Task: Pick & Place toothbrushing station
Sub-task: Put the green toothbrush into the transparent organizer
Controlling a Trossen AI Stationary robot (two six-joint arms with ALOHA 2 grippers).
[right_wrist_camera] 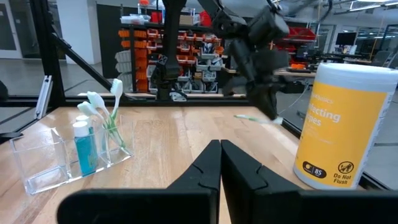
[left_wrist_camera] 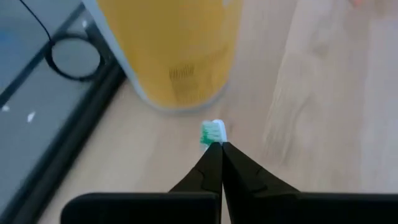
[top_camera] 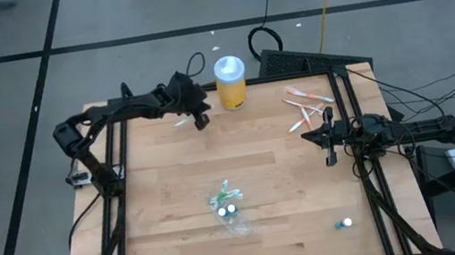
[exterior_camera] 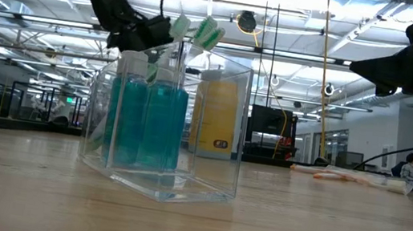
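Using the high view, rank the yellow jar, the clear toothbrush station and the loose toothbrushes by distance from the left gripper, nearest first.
1. Yellow jar, just right of the left gripper, at the table's far edge.
2. Loose toothbrushes, far right side.
3. Clear toothbrush station, near the table's front middle.

I see a yellow-orange jar (top_camera: pixel 231 83) with a white lid, teal bottles (exterior_camera: pixel 144 125) in the clear station (exterior_camera: pixel 167 118), and green-and-white toothbrushes (exterior_camera: pixel 202 31).

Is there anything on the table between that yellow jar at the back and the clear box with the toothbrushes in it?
No, just bare wood. The high view shows nothing lying between the yellow jar and the clear box.
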